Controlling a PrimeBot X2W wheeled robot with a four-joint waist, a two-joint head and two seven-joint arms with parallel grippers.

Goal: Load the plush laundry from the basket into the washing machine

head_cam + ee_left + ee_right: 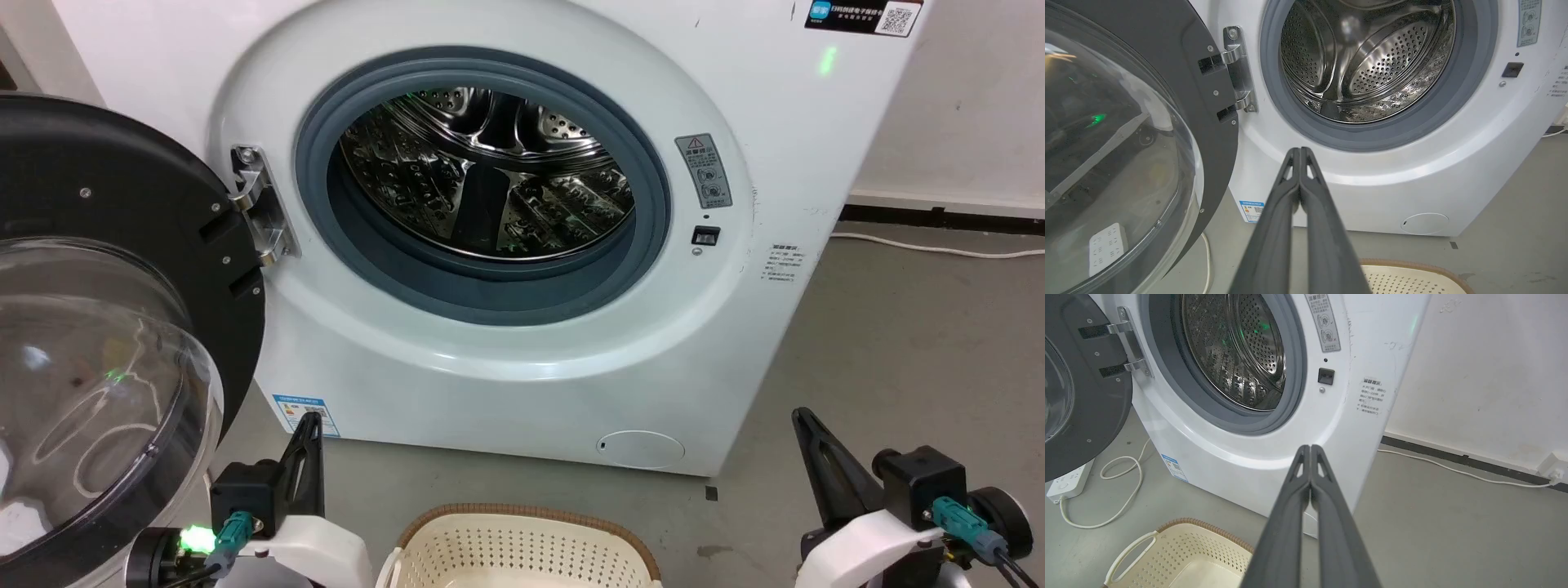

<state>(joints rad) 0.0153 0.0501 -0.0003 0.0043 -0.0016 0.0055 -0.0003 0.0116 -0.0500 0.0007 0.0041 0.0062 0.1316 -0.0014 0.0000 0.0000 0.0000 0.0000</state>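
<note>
One washing machine (pixel 506 392) stands with its one round door (pixel 106 204) swung open leftward, showing one steel drum (pixel 490 171). One basket (pixel 522 516) sits on the floor (pixel 898 343) near it, between two grippers: left gripper (pixel 1300 151) and right gripper (pixel 1310 448), each with fingers pressed together.

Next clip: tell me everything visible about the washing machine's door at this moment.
The door stands swung wide open at the left of the washing machine, hung on a shiny metal hinge with two arms. Its round frame looks like matt black plastic with small screws; a clear, glossy, bulging window sits in it, reflecting green light and the room. Only the hinge holds it; the shut left pincer is close but apart.
</note>
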